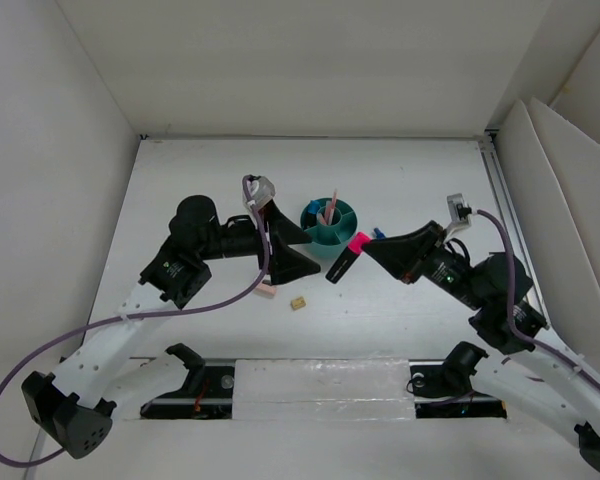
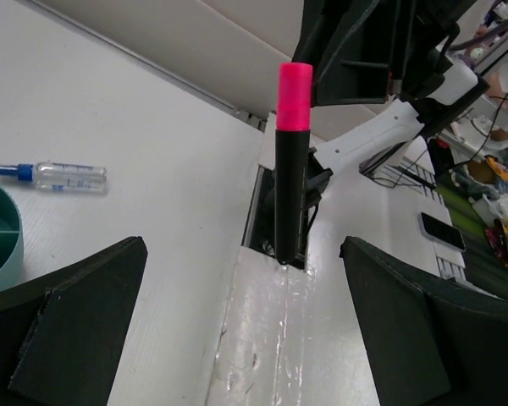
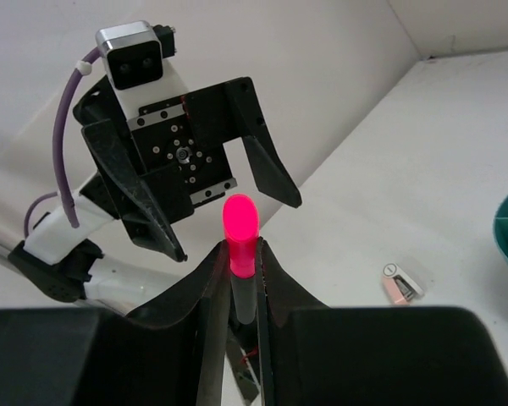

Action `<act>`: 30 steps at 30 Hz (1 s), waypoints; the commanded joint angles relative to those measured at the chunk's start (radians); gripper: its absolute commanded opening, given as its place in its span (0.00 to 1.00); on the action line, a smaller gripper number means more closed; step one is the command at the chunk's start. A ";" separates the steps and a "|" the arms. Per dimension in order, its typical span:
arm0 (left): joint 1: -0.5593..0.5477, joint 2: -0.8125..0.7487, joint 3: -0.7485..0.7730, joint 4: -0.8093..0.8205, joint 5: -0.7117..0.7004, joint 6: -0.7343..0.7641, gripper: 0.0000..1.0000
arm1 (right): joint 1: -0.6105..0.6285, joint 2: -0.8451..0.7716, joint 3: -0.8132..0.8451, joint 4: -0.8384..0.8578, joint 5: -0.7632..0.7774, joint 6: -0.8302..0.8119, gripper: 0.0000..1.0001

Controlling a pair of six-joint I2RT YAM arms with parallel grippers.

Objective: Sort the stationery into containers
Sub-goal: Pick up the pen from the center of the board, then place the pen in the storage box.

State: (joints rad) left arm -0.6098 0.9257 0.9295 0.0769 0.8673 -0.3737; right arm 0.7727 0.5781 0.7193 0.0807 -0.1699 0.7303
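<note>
1. Right gripper [image 3: 238,249]: fingers pinched onto a black marker with a pink cap [image 3: 240,222]; grip sits on the pink cap; black barrel sticks out beyond the fingertips
2. Top view: marker is held off the table, tilted, cap end up by the right fingertips, black end pointing down-left; it sits just right of and nearer than the teal organizer [image 1: 315,233], apart from it
3. Left gripper [image 1: 313,254]: jaws spread wide, nothing between them; it faces the right gripper, with the marker in the gap between the two claws; the left wrist view shows the marker standing clear of both left fingers [image 2: 76,330]
4. Organizer: round, central cup ringed by divided compartments; thin pink pens [image 1: 325,212] stand in the central cup; a blue item can be seen in one of the outer compartments
5. Clear bottle with blue cap [image 2: 63,175]: lies flat on the white table [image 1: 410,180], just right of the organizer, not touching it
6. Pale pink eraser [image 1: 266,291]: on the table under the left arm, near side
7. Tan block [image 1: 298,303]: on the table just right of the eraser, apart from it
</note>
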 commanded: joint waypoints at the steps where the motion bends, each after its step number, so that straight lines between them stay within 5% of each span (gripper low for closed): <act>1: -0.004 -0.013 -0.003 0.124 0.082 -0.039 1.00 | -0.004 0.015 0.039 0.125 -0.040 0.021 0.00; 22: -0.004 0.005 -0.021 0.150 0.141 -0.057 0.96 | 0.126 0.196 0.037 0.295 0.035 0.034 0.00; 30: -0.004 0.005 -0.031 0.123 0.130 -0.048 0.78 | 0.146 0.252 0.057 0.347 0.024 0.034 0.00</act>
State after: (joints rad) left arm -0.6098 0.9356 0.9085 0.1791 0.9768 -0.4278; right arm 0.9039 0.8211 0.7216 0.3229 -0.1459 0.7639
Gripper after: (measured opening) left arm 0.785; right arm 0.206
